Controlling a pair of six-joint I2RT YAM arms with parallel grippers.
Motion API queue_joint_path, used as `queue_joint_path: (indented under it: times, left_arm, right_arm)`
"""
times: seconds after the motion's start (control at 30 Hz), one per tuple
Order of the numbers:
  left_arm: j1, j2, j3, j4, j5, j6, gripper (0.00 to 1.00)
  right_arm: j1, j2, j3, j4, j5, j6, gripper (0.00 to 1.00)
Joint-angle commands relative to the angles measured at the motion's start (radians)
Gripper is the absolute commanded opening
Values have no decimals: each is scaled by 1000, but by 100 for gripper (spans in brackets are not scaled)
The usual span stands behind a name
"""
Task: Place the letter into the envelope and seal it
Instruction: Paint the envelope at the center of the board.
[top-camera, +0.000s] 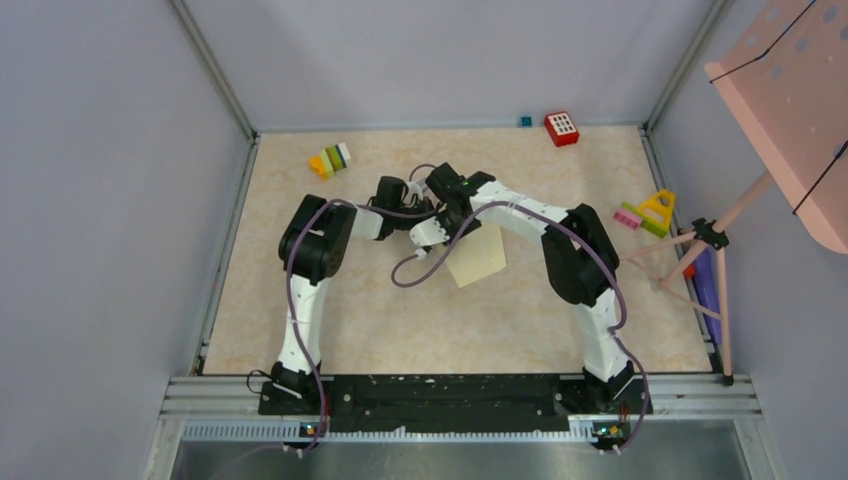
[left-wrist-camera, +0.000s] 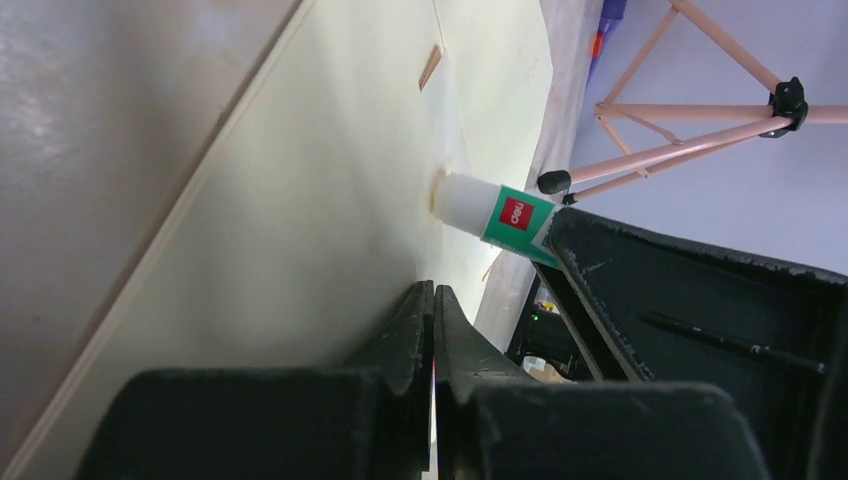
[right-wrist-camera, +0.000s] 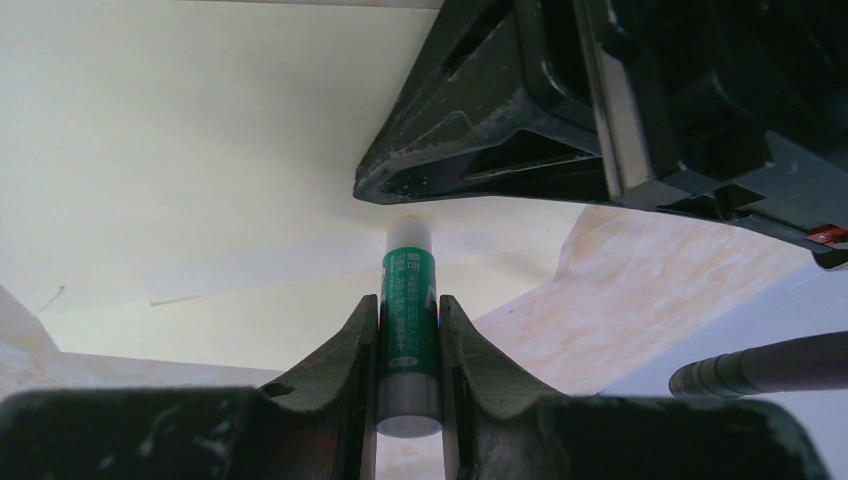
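While R hand (right-wrist-camera: 408, 305) clamps glue stick (right-wrist-camera: 408, 330) against envelope (right-wrist-camera: 200, 130), tip visible beside L hand (left-wrist-camera: 432, 290), itself pinched closed.

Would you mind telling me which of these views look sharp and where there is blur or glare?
Top external: even light, no hard shadows, the envelope pale. Left wrist: the shut left tool is soft in the foreground. Right wrist: the glue stick clamped in the right tool is sharp.
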Motion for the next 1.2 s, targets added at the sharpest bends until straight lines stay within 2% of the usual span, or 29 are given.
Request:
queue_joint_path:
  times: [0.0, 0.3, 0.63, 0.83, 1.17]
  left_arm:
    - [-9, 9, -10, -123, -121, 84, 0]
    - [-10, 11, -9, -124, -116, 85, 0]
    - [-9, 14, -7, -121, -110, 83, 0]
    - [-10, 15, -6, -120, -109, 83, 0]
    - [-9, 15, -6, -117, -108, 82, 0]
  right_arm:
    - [-11, 42, 30, 46, -5, -17, 0]
    - [-11, 48, 70, 81, 3, -20, 0]
    - [8, -49, 25, -61, -46, -24, 0]
    - [12, -90, -35, -90, -55, -26, 0]
    - [21, -95, -16, -101, -100, -16, 0]
